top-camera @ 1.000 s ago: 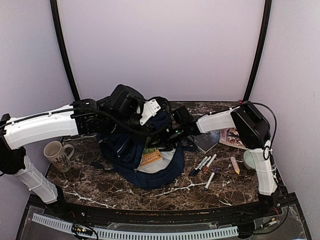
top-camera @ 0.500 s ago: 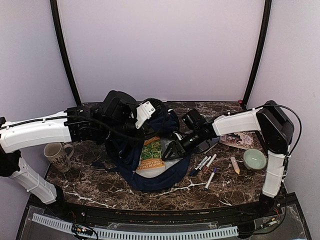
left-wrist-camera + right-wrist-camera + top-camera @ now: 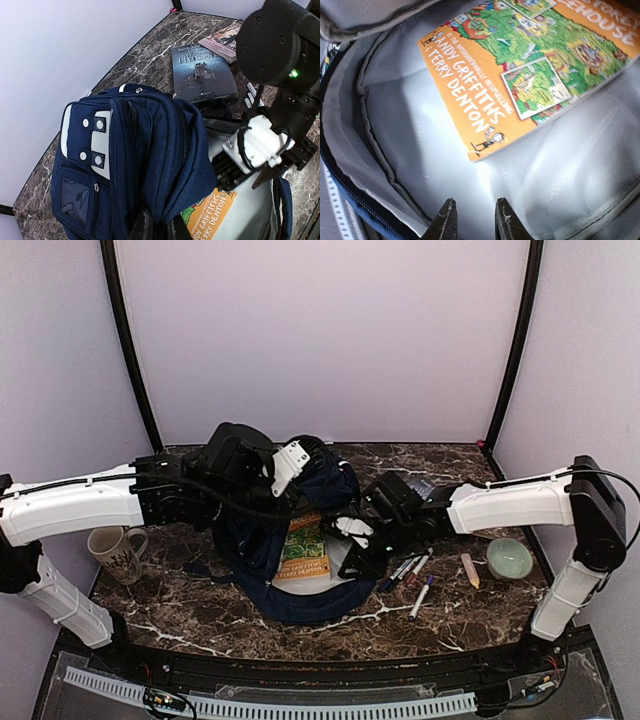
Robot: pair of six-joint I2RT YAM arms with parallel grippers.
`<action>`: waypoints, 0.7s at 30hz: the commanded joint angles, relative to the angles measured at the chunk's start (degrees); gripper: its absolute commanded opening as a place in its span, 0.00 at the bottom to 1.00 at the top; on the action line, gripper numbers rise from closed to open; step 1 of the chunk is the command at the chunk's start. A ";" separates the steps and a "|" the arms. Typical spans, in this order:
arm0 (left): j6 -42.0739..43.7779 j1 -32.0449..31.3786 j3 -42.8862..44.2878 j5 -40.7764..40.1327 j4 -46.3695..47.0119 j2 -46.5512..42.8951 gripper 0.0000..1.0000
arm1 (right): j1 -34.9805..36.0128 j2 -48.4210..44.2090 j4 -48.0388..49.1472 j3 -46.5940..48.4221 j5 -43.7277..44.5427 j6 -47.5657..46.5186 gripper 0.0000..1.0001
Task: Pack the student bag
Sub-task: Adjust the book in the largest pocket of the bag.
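Observation:
The student bag (image 3: 262,540) is navy and lies open in the middle of the table, its grey lining showing. My left gripper (image 3: 303,496) is shut on the bag's upper fabric edge (image 3: 165,200) and holds the opening up; its fingers (image 3: 142,227) pinch the cloth. An orange and green book (image 3: 303,551) lies inside the bag and also shows in the right wrist view (image 3: 520,65). My right gripper (image 3: 472,222) is narrowly open and empty over the grey lining, just short of the book's corner. It shows at the bag's right rim in the top view (image 3: 348,543).
A dark book (image 3: 202,72) and a pink magazine (image 3: 222,40) lie behind the right arm. Several markers (image 3: 412,570), a crayon (image 3: 470,570) and a green bowl (image 3: 510,558) lie at the right. A mug (image 3: 115,550) stands at the left.
The right gripper has let go of the orange book and drawn back toward the bag's right rim. The book now lies flat inside. The left gripper still holds the bag's edge.

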 commanded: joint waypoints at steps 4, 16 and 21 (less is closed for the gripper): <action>-1.27 0.52 0.16 -1.29 5.10 -0.83 0.00 | 6.81 0.54 4.95 2.00 13.95 -11.27 0.49; -1.47 0.45 0.30 0.78 5.31 -0.89 0.00 | 12.51 9.09 11.20 7.75 19.06 -24.05 0.69; -2.03 0.45 0.07 2.39 4.84 -1.31 0.00 | 12.45 11.52 17.25 7.04 28.15 -25.71 0.66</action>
